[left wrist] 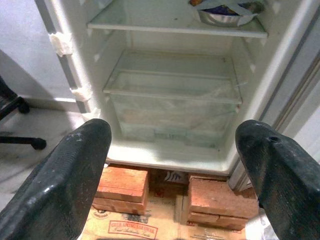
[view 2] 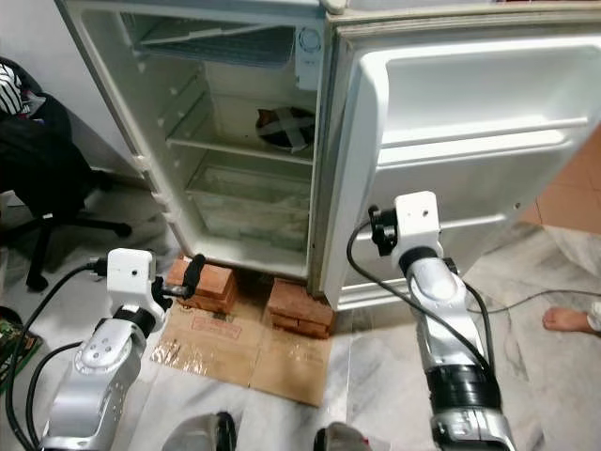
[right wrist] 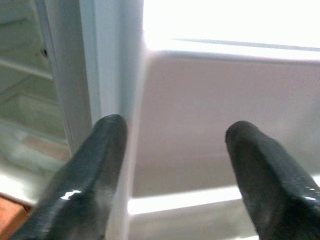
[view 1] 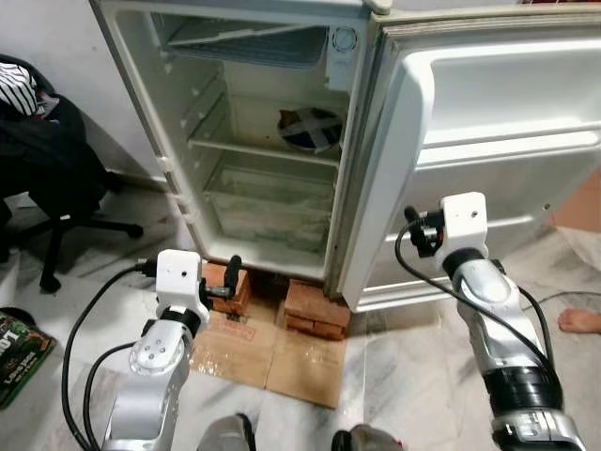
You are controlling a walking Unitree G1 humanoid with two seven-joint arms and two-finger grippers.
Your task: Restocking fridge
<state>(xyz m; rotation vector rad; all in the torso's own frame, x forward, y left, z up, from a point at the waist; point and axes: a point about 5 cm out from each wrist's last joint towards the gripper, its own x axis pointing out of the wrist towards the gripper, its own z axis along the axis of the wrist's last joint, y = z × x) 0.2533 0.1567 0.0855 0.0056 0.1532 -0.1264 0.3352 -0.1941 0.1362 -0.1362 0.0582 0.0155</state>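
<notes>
Fridge [view 1: 272,141] straight ahead, door [view 1: 488,141] swung wide to the right, cabinet raised on brick stacks [view 1: 317,307] over flattened cardboard [view 1: 282,352]. Nearly bare inside: one foil-covered bowl [view 1: 311,129] at the front right of the middle shelf [view 1: 263,150], clear crisper drawer [left wrist: 172,107] beneath, freezer box up top. No stock item visible anywhere, so nothing to grasp yet. Left gripper [left wrist: 175,165] fingers spread apart, empty, low and aimed square at the crisper, just in front of the bottom sill; nearer arm to the cabinet opening. Right gripper [right wrist: 172,150] also spread and empty, pointed at the inner door liner near its hinge-side edge, close to the lower door rack; whether touching, cannot tell. Shelf long axis runs left-right across the reach, so entry from the left arm looks straightest. Floor pale marble tile. Office chair [view 1: 56,178] with dark clothes at left, a person's bare foot [view 1: 580,321] at right edge.
</notes>
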